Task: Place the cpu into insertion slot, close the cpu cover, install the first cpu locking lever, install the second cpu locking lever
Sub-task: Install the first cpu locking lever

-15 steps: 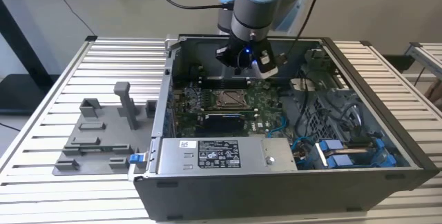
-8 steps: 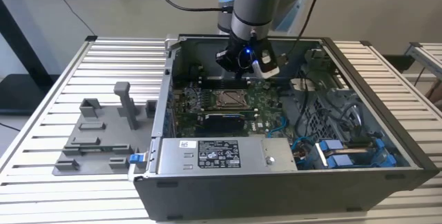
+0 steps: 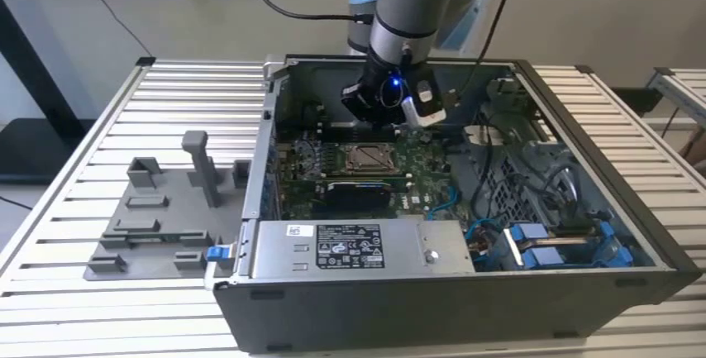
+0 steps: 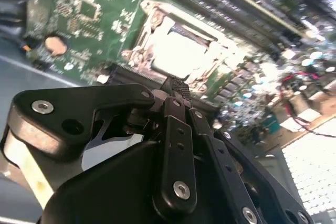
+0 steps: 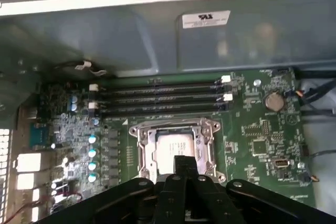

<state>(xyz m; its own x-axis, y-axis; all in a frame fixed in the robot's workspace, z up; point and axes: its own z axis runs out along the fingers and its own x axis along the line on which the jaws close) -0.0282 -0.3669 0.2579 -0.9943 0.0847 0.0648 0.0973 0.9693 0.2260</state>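
Below the pincer (image 5: 185,165), the cpu (image 5: 173,148) lies socketed.

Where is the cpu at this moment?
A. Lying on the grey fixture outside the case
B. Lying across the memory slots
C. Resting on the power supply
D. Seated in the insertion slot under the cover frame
D: in the first wrist view the cpu shows its pale metal top inside the insertion slot, framed by the cpu cover, with the gripper just above it.
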